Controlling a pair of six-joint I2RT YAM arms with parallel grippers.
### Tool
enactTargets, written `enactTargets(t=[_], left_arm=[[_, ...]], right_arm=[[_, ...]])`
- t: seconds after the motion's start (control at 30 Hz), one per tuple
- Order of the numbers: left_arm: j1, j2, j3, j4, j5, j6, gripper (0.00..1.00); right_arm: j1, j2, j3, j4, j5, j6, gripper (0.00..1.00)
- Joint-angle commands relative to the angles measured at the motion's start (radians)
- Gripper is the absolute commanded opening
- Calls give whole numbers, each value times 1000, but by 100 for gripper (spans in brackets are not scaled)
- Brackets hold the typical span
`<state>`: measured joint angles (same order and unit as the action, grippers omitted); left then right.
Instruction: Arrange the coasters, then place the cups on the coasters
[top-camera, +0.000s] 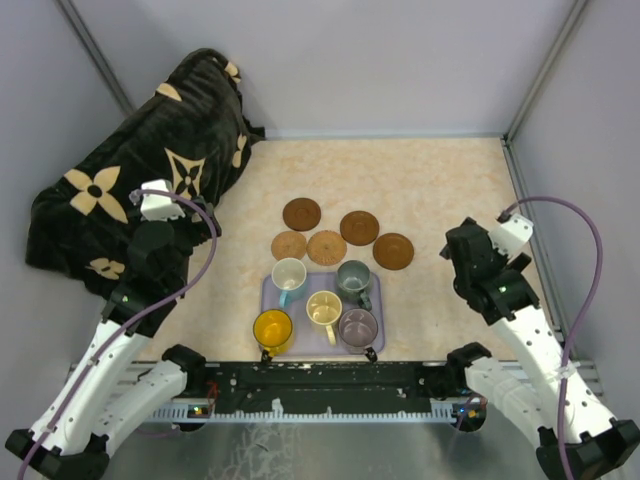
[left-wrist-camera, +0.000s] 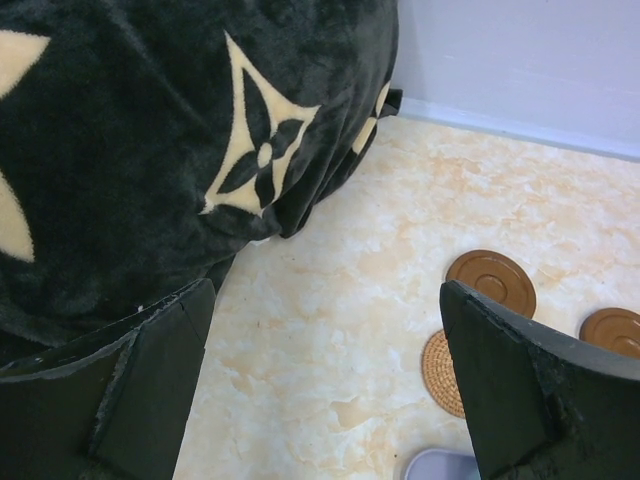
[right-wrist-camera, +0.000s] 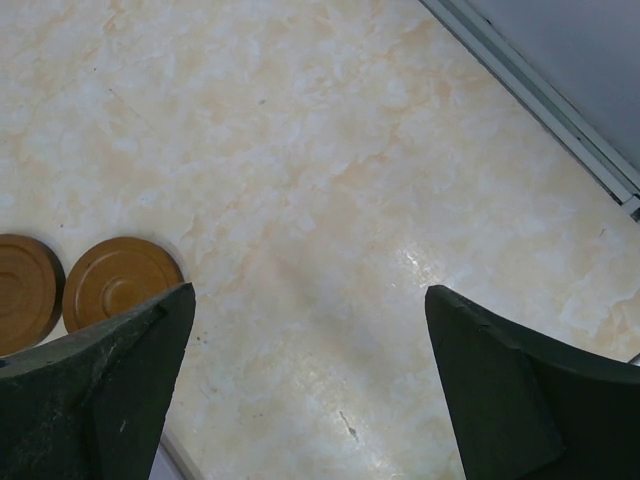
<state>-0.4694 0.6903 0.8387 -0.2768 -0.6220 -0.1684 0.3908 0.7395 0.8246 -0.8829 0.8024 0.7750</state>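
1. Left gripper (left-wrist-camera: 325, 292): jaws spread as wide as they go, nothing held. It hangs at 10 o'clock of the tray, over the edge of the black flower-print blanket (top-camera: 120, 190).
2. Right gripper (right-wrist-camera: 310, 292): jaws also wide apart and empty, with bare marbled table (top-camera: 440, 180) under them. It sits at 3 o'clock of the tray, well apart from it.
3. Lavender tray (top-camera: 303, 340): flat on the table, between the two arm bases.
4. All five cups stand upright on the tray:
   - white-and-blue cup (top-camera: 289, 275) at 11 o'clock
   - grey-green cup (top-camera: 353, 278) at 1 o'clock
   - cream cup (top-camera: 324, 308) in the middle
   - yellow cup (top-camera: 272, 328) at the 7 o'clock corner
   - mauve cup (top-camera: 358, 326) at 5 o'clock
5. All five coasters lie flat on the table at 12 to 2 o'clock of the tray, none under a cup:
   - left woven coaster (top-camera: 289, 245) and right woven coaster (top-camera: 326, 247) are side by side, just beyond the tray's far edge (whether they touch, cannot tell)
   - far dark coaster (top-camera: 302, 213) lies at 12 o'clock of the left woven one
   - middle dark coaster (top-camera: 359, 227) lies at 2 o'clock of the right woven one
   - right dark coaster (top-camera: 393, 250) lies at 4 o'clock of the middle dark one, nearest the right gripper
6. Blanket: heaped at the table's 10 o'clock corner, apart from the coasters.
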Motion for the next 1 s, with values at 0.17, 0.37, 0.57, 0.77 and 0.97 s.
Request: enactTargets(t=[0.17, 0.37, 0.57, 0.77, 0.97], left_arm=[[-3, 6, -16, -3, 88, 3, 100], [-3, 48, -2, -22, 52, -63, 100], [-3, 97, 19, -46, 63, -84, 100], [-3, 58, -25, 28, 48, -146, 100], [-3, -66, -150, 156, 48, -203, 100]], right_arm=[[8, -106, -13, 40, 14, 64, 99], [10, -67, 11, -28, 48, 183, 99], [9, 23, 79, -102, 26, 293, 99], [8, 25, 126, -81, -5, 222, 99], [9, -80, 80, 78, -44, -23, 99]])
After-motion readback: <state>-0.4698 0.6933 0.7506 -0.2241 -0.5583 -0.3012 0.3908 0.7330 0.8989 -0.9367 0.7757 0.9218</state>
